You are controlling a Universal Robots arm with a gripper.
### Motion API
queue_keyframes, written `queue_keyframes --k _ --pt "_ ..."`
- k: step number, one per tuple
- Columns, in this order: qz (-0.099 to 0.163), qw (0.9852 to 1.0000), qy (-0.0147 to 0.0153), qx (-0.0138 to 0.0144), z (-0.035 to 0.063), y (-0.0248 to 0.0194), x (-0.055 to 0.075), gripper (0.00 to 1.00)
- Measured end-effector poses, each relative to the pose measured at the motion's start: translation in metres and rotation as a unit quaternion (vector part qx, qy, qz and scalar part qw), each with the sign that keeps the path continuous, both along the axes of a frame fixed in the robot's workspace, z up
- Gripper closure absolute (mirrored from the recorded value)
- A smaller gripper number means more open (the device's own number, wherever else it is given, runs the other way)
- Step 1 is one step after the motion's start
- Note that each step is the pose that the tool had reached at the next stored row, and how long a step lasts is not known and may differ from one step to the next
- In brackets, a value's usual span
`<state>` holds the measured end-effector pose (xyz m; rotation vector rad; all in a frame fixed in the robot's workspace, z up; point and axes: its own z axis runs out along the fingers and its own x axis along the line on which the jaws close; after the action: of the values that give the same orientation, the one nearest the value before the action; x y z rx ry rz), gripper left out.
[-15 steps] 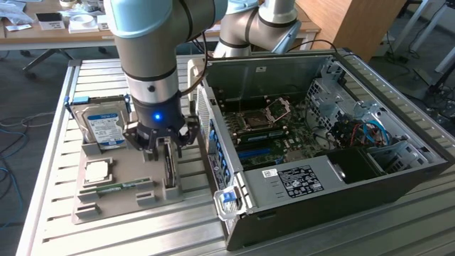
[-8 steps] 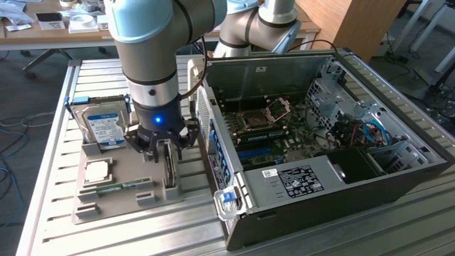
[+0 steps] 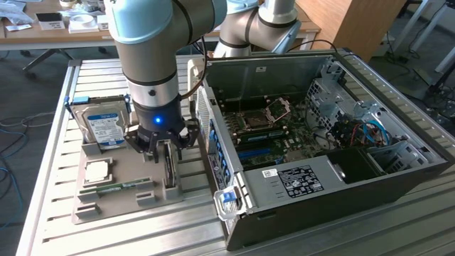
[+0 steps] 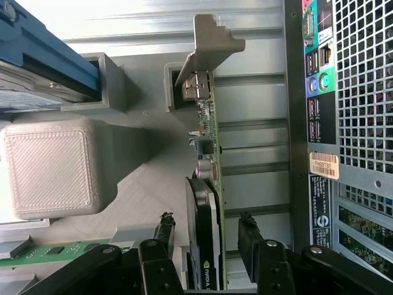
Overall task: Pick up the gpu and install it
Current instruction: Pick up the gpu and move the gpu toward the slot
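Arm: I have the wrist brought down over the grey fixture tray (image 3: 124,166), which lies on the slatted bench (image 3: 92,74) alongside the open computer case (image 3: 398,176).
Jaws: open and holding nothing; they straddle the gpu (image 3: 169,170), one on each face.
Contact: in the wrist view I see a gap between the fingertips (image 4: 247,222) and the gpu (image 4: 207,153) on both sides, so I judge there is no grip yet.
Gpu position: standing on its long edge in slotted posts along the tray edge nearest the case, silver bracket at the end away from the jaws.
Reason for pose: I judge the upright seating leaves both flat faces free for a pinch and keeps the card in the attitude it needs for a slot.
Other tray items: hard drive (image 3: 105,125) upright at the far edge; processor (image 3: 97,170) lying flat and memory stick (image 3: 114,188) standing on its long edge, well apart from the jaws.
Case: lying on its side, panel off, motherboard (image 3: 270,128) exposed upward for access.
Task status: card not lifted, install not begun.
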<state>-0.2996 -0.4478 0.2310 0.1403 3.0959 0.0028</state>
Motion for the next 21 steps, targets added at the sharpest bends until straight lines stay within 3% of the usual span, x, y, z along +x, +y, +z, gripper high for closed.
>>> queue_keyframes --k 6,7,21 --pt "0.000 1.0000 0.0000 0.0000 0.0000 0.0000 0.0000 0.47" --pt "0.000 1.0000 0.0000 0.0000 0.0000 0.0000 0.0000 0.54" --pt "0.002 1.0000 0.0000 0.0000 0.0000 0.0000 0.0001 0.54"
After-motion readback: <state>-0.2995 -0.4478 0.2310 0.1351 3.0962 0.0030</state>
